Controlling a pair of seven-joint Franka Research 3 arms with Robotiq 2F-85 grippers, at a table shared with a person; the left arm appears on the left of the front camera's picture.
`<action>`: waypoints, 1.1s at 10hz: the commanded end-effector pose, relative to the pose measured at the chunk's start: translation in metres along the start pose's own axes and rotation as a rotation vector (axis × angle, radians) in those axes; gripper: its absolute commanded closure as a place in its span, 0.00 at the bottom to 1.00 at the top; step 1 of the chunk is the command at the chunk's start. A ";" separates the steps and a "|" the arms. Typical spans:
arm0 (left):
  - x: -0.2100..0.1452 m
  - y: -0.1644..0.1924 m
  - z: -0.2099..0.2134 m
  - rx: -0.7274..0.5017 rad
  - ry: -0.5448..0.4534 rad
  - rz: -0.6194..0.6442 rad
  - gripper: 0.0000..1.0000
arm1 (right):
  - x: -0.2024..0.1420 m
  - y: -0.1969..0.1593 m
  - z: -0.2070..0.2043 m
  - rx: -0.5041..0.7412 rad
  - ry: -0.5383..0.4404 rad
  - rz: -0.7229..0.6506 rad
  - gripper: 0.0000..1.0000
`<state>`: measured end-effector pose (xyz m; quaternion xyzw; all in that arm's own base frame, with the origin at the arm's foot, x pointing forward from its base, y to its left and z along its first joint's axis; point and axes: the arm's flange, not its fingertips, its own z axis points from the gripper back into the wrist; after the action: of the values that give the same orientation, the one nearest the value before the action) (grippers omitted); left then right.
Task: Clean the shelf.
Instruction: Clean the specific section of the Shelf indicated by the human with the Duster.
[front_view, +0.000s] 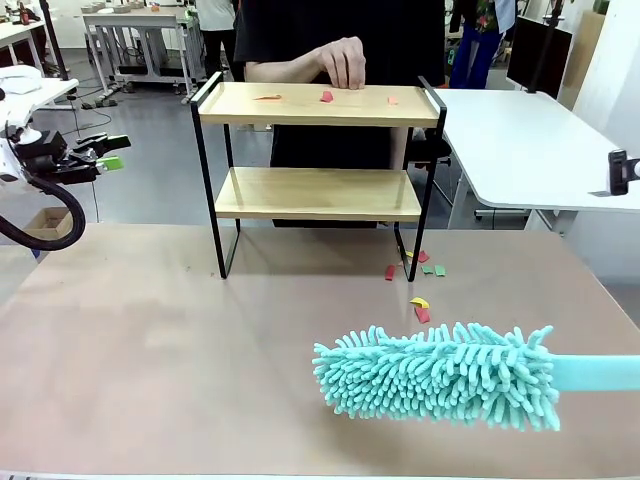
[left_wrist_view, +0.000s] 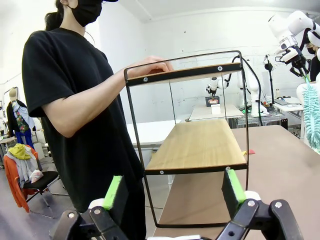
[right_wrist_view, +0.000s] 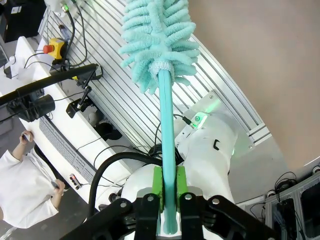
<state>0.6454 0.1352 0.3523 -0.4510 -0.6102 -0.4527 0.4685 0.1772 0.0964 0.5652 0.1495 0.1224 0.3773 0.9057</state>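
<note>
1. Two-tier light-wood, black-framed shelf sat on the brown tabletop, far side, middle.
2. Fingers of the right gripper were clamped on a fluffy teal duster.
3. Left gripper fingers were spread wide, empty.

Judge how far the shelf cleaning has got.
Done: a few paper scraps lie on the table beside the shelf. In hand: the right claw grips the duster, held short of the shelf. Left: bits on the top board need sweeping off.

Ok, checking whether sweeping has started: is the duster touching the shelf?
Apart. The front view shows bare tabletop between the duster and the shelf.
</note>
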 end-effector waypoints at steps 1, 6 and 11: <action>0.003 -0.002 0.000 0.002 -0.003 -0.009 0.00 | 0.001 0.003 0.003 0.011 -0.014 -0.010 0.87; 0.003 -0.002 0.000 0.002 -0.003 -0.009 0.00 | 0.001 0.003 0.003 0.011 -0.014 -0.010 0.87; 0.003 -0.002 0.000 0.002 -0.003 -0.009 0.00 | 0.007 0.008 0.009 0.005 -0.053 0.011 0.87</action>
<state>0.6454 0.1352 0.3523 -0.4509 -0.6102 -0.4527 0.4685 0.1777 0.0978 0.5673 0.1518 0.1171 0.3782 0.9056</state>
